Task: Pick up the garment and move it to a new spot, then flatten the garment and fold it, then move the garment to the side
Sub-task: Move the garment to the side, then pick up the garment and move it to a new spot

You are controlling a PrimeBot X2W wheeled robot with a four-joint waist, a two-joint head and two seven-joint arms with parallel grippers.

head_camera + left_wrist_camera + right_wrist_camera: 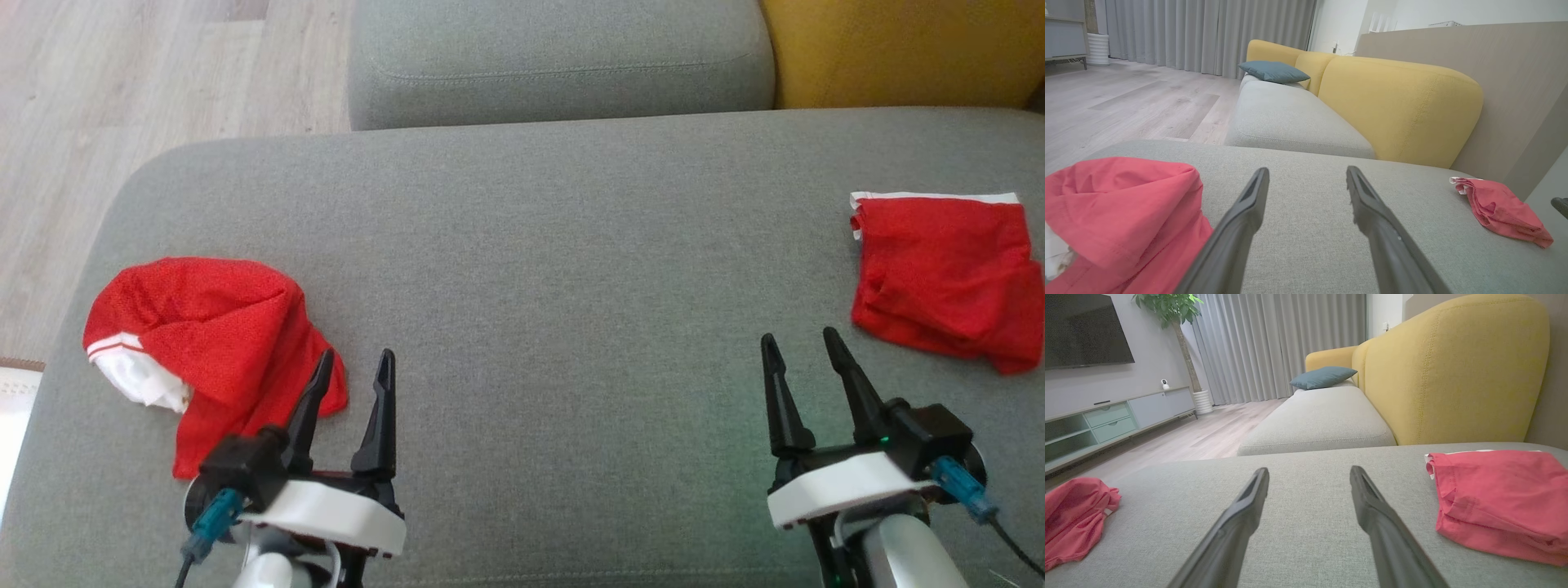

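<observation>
A crumpled garment [204, 327], red with white trim, lies at the grey cushion's [555, 286] left edge, and a folded garment [939, 269] sits by its right edge. The left gripper [357, 355] is spread wide at the crumpled one's near hem, one finger possibly brushing it. The right gripper [798, 335], equally spread, holds nothing just beside the folded one.

Crumpled garment [208, 343] at 8 o'clock, folded garment [939, 273] at 3
You see both red, white-trimmed, well apart on the grey cushion [531, 286]; one heaped, the other flat.
</observation>
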